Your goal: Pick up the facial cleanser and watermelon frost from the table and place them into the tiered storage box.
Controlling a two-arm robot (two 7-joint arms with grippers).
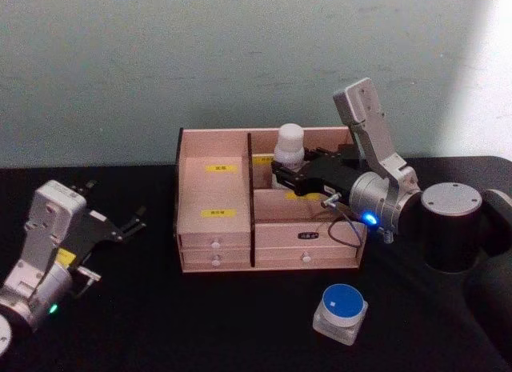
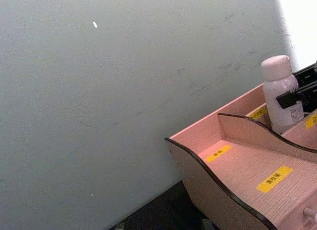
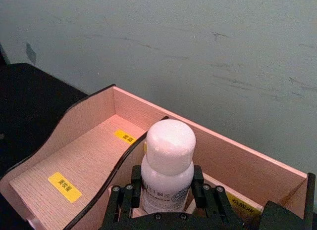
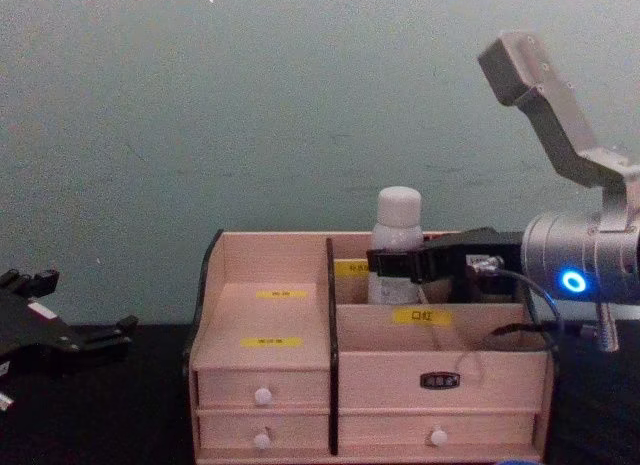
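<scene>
**Cleanser at the box, jar yet to be fetched**

We judge the first placement to be nearly finished. The right end effector (image 1: 286,174) is closed on the facial cleanser (image 1: 289,144), one finger on each side of the bottle's body below the rounded cap. The bottle stands upright inside the rear right compartment of the tiered storage box (image 1: 214,241), just beside the central divider. We cannot tell whether its base already rests on the compartment floor, since the front wall hides it.

The next move, as we read it, calls for a short settle if the bottle is not yet down. The fingers would then part and the arm lift straight up, so that neither the cap nor the divider is caught.

The watermelon frost (image 1: 342,310) sits on the worktop (image 1: 200,328) in front of the box's right end, well apart from both arms. It lies on the right arm's side, so that arm looks the likelier one to fetch it.

The left end effector (image 1: 112,206) is parked at the left of the worktop with its fingers spread and empty.

The worktop is black and matte. Behind it rises a plain pale grey-green wall (image 1: 200,60), faintly scuffed.
</scene>
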